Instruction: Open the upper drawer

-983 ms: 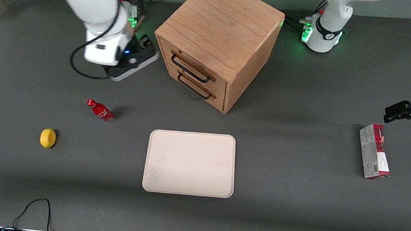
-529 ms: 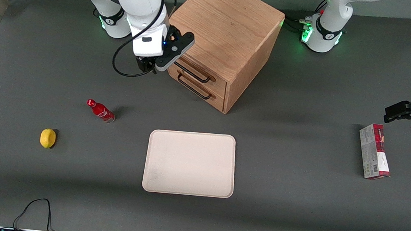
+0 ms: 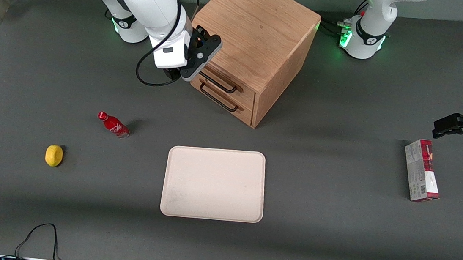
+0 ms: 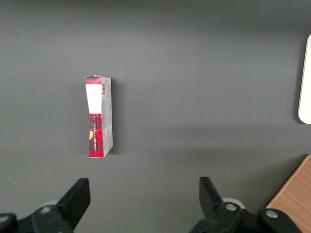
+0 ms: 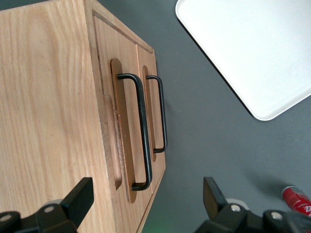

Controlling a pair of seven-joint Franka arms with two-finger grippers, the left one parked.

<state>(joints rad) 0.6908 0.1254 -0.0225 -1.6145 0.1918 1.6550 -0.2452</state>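
Swinging in from the working arm's end of the tabletop (image 3: pixel 330 250), my tool (image 3: pixel 183 74) now hangs just in front of the oak cabinet (image 3: pixel 258 26), fingers (image 5: pixel 77 196) spread apart and empty. Its upper drawer (image 5: pixel 119 126), topmost of two, sits shut, black handle (image 5: pixel 141 131) untouched.
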